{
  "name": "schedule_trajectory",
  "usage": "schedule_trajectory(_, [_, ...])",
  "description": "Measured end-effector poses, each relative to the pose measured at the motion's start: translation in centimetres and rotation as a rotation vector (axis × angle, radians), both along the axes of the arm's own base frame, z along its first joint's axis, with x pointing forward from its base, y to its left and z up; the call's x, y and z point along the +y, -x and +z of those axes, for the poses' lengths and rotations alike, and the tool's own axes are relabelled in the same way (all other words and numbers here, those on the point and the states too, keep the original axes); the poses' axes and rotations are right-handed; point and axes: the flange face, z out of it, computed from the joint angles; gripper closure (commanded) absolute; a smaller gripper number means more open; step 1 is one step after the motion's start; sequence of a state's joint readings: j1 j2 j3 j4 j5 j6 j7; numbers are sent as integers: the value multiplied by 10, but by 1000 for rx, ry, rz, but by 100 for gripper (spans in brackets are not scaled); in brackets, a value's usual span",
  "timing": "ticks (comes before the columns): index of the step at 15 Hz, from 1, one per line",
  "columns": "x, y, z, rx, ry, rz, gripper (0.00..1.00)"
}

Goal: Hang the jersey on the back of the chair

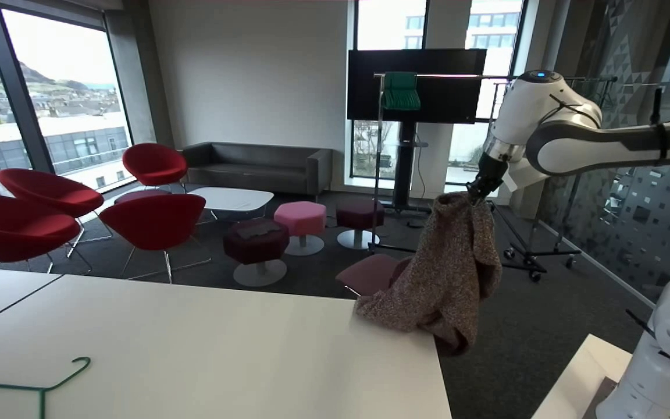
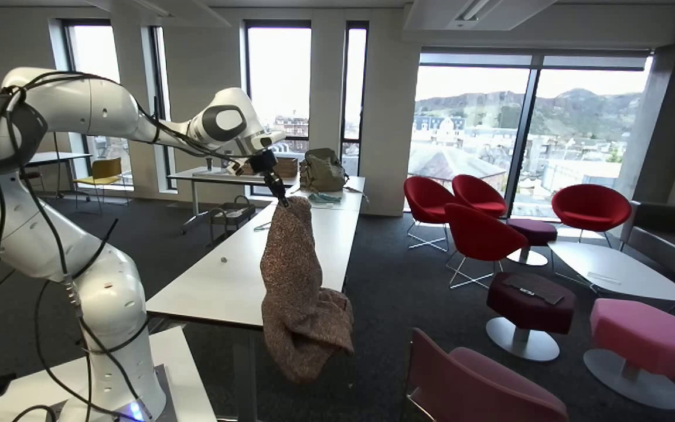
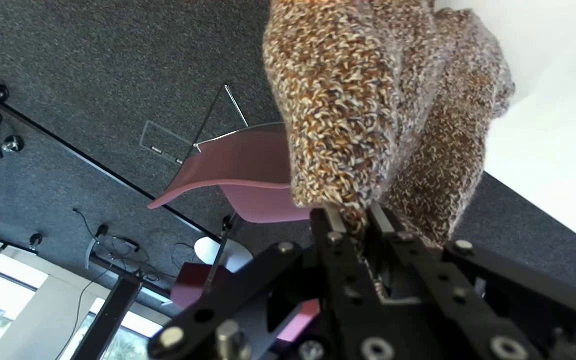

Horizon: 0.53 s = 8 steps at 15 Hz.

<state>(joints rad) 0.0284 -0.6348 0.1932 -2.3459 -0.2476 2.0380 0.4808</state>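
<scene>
The jersey (image 2: 296, 293) is suspended by its bunched top near the centre of the frame in an exterior view, its mottled brownish knit hung in loose folds at the near end of the white worktop (image 2: 214, 287). Whether the worktop is touched by the lower folds cannot be told. The knit is clamped between the fingers of the end effector (image 3: 357, 220), which is seen at the bottom of the wrist view. The end effector is carried by the white arm (image 2: 109, 111), stretched in from the left edge of an exterior view. The chair (image 2: 460, 381), upholstered in dusky maroon, is placed at the lower right of that frame, with floor (image 2: 378, 328) seen between it and the jersey; left of centre in the wrist view, it is partly covered by the knit. A green hanger (image 1: 44, 389) is laid on the worktop at the lower left of an exterior view, cut off by the edge. Toward the upper right of that frame, green hangers (image 1: 402, 93) are bunched on a clothes rail (image 1: 451, 76) in front of a dark screen (image 1: 451, 102). Red lounge chairs (image 1: 152, 224) are grouped at the left, and a pink stool (image 1: 300, 218) is set between maroon stools (image 1: 256, 238).
</scene>
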Motion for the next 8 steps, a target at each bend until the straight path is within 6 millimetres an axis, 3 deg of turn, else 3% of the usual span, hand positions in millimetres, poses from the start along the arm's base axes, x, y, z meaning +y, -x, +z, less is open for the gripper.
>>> schedule_trajectory(2, [0,4,1,-6,1,0,87])
schedule_trajectory(3, [0,5,-1,-3,2,0,97])
schedule_trajectory(8, [-9,-5,-16,35,2,-21,97])
